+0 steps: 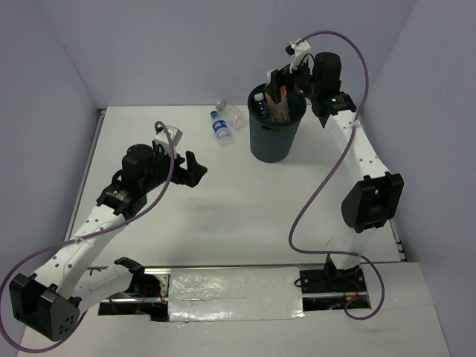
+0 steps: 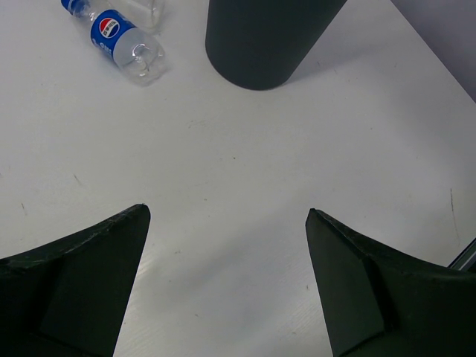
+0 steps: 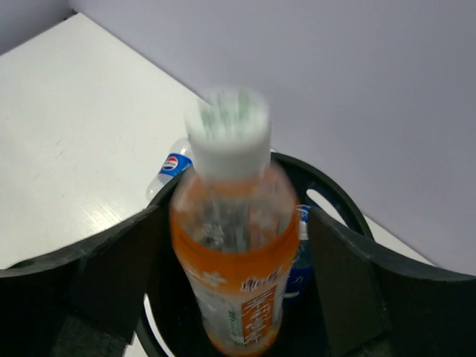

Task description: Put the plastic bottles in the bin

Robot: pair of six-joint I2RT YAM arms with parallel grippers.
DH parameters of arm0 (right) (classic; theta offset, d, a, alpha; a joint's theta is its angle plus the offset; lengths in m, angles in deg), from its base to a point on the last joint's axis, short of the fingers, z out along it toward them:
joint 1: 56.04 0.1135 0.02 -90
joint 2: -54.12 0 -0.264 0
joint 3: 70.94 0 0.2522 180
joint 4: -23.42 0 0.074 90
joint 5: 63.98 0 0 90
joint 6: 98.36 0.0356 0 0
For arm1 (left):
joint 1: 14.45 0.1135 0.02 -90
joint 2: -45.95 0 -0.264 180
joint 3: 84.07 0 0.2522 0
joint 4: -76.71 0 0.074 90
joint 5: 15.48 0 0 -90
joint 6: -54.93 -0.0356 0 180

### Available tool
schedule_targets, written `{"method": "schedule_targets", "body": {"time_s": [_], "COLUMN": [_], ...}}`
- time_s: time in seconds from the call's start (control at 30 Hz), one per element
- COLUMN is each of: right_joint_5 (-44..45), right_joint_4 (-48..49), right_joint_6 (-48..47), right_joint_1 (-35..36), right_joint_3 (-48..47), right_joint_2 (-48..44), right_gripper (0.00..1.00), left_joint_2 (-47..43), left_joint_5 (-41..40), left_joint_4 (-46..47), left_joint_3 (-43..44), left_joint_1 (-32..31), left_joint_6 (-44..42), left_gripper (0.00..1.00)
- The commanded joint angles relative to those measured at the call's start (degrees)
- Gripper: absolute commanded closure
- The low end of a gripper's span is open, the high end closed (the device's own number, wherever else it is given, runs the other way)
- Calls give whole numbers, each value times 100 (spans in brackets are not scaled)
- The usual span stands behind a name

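Bin mouth holds blurred orange bottle; right end effector loose around it; left end effector spread wide, empty.

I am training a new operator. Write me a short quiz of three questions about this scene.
1. True or false: the orange bottle is between the fingers of the right gripper, above the bin.
2. How many bottles lie on the table?
3. The left gripper is: A) open, B) shut on a bottle.
Key: 1 true; 2 two, the blue-labelled bottle and the clear bottle; 3 A.
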Motion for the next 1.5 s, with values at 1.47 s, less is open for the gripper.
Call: {"method": "schedule_targets", "body": {"time_s": [1.47], "right_joint_5": [-1531], "right_joint_4": [-442], "right_joint_6": [151], "right_joint_1": [295], "right_joint_3": [4876], "right_joint_2": [-5491], "right_gripper": [0], "left_joint_2": [7872], "left_joint_5": [-1354], "left_joint_4": [-1034], "left_joint_3": [6685], "left_joint_1": [505], "left_joint_6": [3538], "left_gripper": [1]}}
